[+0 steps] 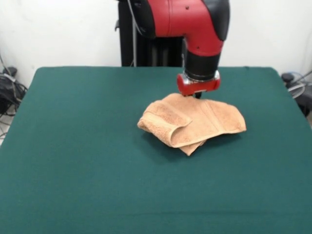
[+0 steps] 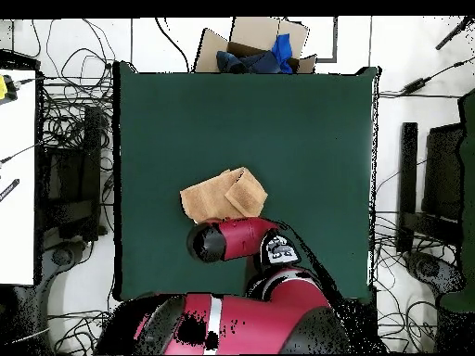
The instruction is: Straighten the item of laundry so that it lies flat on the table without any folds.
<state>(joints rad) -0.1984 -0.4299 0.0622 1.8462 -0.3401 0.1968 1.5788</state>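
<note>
Item: towel [image 1: 195,123], peach-orange terry, lying near the middle of the table [image 1: 73,161], slightly toward the robot's side. Condition: crumpled, not flat; one flap is doubled over the main body with a thick rolled fold along its front edge, and a corner pokes out beneath at the front. Overhead, the folded flap shows as a separate panel laid at an angle over the rest. Gripper [image 1: 197,96]: low at the towel's rear edge, apparently touching the cloth; the tips are hidden behind the wrist housing, and they are closed, but whether they are clamped on the cloth cannot be told. Handling, as judged: light, soft, limp, non-slip on felt; will drape and drag rather than slide stiffly. Best hold: a free corner or the edge of the doubled flap, pinched through one layer only and peeled outward.
</note>
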